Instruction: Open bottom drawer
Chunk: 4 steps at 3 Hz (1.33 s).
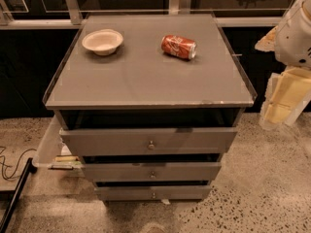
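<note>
The grey cabinet [146,76] has three grey drawer fronts, each with a small round metal knob. The bottom drawer [121,193] is the lowest and narrowest-looking front, just above the floor, and its knob [153,195] sits at its middle. A dark gap shows above its front, and its inside is hidden. My gripper [276,111] hangs at the right edge of the view on a white arm. It is beside the cabinet's right side, higher than the top drawer, well above and to the right of the bottom drawer. It holds nothing that I can see.
A white bowl [102,41] and a red soda can [179,46] lying on its side rest on the cabinet top. A clear plastic bin [48,149] stands against the cabinet's left side. Cables [9,166] and a black pole [14,195] lie on the speckled floor at the left.
</note>
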Motion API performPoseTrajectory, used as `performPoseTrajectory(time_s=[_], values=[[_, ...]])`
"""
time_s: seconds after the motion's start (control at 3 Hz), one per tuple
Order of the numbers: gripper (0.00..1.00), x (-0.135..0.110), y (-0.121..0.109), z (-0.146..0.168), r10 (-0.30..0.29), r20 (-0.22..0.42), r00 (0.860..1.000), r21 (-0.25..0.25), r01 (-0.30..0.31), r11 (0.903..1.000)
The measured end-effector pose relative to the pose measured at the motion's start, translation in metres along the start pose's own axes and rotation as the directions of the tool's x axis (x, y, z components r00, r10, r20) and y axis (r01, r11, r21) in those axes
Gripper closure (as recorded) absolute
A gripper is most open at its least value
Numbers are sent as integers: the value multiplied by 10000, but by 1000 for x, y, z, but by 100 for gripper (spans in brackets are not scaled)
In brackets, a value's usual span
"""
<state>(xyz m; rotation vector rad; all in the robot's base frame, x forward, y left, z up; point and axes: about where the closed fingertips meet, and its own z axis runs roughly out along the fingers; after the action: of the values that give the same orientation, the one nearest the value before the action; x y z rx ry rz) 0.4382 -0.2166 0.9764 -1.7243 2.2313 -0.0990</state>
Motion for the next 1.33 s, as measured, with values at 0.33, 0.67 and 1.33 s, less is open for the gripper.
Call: performPoseTrajectory(time_s=[0.33,0.67,1.33], values=[[0,0,0,0,-1,1,10000,0,1,10000],[0,6,7,16,-147,112,9998,-48,148,9999],[0,42,59,100,-301,1435,9892,-322,351,9989]])
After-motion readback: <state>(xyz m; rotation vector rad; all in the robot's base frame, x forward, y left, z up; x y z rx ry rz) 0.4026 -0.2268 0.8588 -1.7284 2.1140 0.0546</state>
